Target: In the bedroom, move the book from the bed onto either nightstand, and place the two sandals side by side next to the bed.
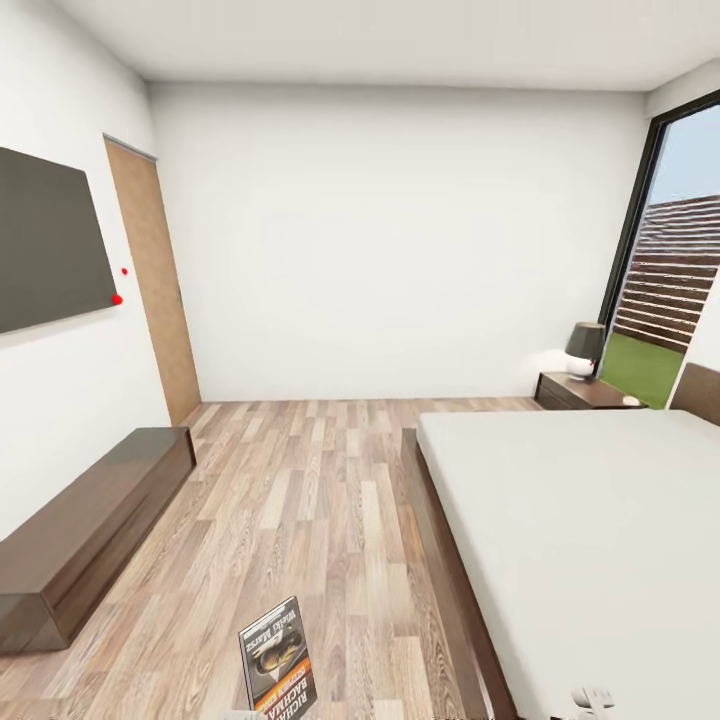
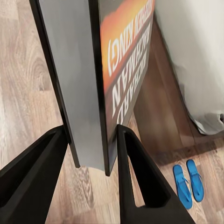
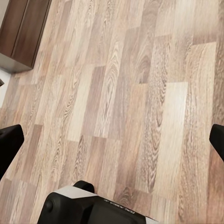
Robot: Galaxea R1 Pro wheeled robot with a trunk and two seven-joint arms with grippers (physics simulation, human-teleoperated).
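My left gripper [image 2: 91,135] is shut on the book [image 2: 126,56], its black fingers [image 2: 135,172] clamping the lower edge, and the book is held upright above the floor. The head view has the book [image 1: 277,660] at the bottom, left of the bed [image 1: 580,500]. Two blue sandals [image 2: 188,183] lie side by side on the floor beside the bed's corner [image 2: 196,46]. The nightstand [image 1: 575,392] stands at the bed's far side, near the window. My right gripper [image 3: 112,140] is open over bare floor with nothing between its fingers.
A long low dark bench cabinet [image 1: 80,530] runs along the left wall under a wall screen [image 1: 50,240]. A wooden door [image 1: 155,280] is beyond it. A dark lamp [image 1: 585,348] stands on the nightstand. Wood-plank floor [image 1: 300,480] lies between bench and bed.
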